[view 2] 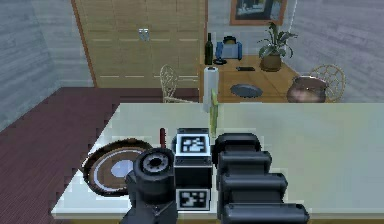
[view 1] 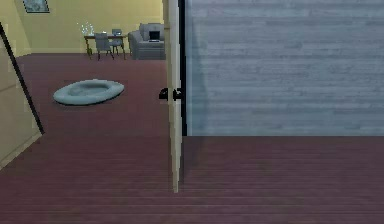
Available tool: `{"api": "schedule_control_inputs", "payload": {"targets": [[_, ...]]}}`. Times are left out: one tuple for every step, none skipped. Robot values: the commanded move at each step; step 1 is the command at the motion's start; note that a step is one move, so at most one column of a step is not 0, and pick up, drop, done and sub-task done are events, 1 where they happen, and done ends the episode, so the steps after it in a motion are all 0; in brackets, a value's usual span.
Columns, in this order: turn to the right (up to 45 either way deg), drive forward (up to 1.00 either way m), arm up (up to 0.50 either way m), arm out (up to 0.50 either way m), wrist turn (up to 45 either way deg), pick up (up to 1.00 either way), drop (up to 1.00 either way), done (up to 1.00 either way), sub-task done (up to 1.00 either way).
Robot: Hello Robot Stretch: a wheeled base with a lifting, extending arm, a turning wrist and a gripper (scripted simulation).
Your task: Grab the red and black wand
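Here the gripper (view 2: 158,152), holding something or nothing I cannot tell, is reaching over the pale table's (view 2: 320,130) near edge on the arm (view 2: 250,180), one thin dark-red stick (view 2: 162,132), possibly the wand, standing just beyond it beside one brown plate (view 2: 105,165), while the forward view is showing one door (view 1: 174,100) and one blue cushion (view 1: 88,92).

We face a tan wooden door (view 1: 174,100) edge-on, above a dark red plank floor (view 1: 110,160).
A grey panelled wall (view 1: 285,65) lies right of it; left, a pale blue oval cushion (view 1: 88,92) rests on the floor, with a grey armchair (view 1: 152,40) by the far yellow wall (view 1: 70,20).
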Motion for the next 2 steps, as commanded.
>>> {"api": "schedule_control_inputs", "payload": {"targets": [[0.0, 0.00, 0.00, 0.00, 45.0, 0.00, 0.00, 0.00, 0.00], [0.0, 0.00, 0.00, 0.00, 45.0, 0.00, 0.00, 0.00, 0.00]]}}
